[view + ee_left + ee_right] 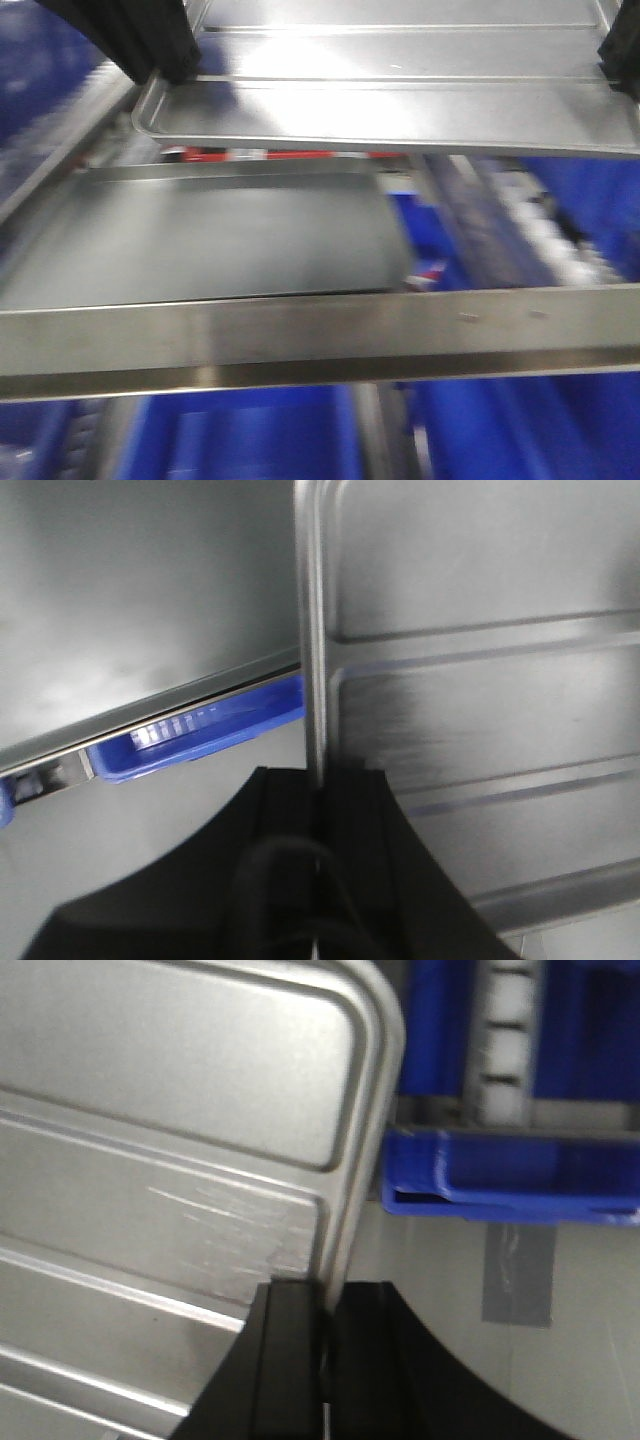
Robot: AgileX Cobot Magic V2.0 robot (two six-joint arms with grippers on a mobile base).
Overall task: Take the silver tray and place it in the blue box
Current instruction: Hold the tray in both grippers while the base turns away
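The silver tray is hanging in the air, clear of everything, and the two arms are carrying it between them by its short ends. The left claw is pinching the raised rim, one finger inside the tray and one outside, closed tight on the metal. The right claw is doing the same at the opposite end, near a rounded corner.

Under it a bigger, duller grey tray is lying on a steel rack, behind the rack's front rail. The silver one is hovering over the grey tray's far edge without touching it. A blue box is showing just beyond the right end, lower down, and more blue is showing beneath the rack. Which box is the one meant, I cannot tell.

To my eye this tray is behaving as a stiff, light sheet of metal, since it is not sagging between the two grips. It is looking slick, though, and the rim is thin, so each claw is gripping very little. I judge the ends the right places to be holding it, with both arms moving together and level. Any twisting or pulling apart is risking a slip.
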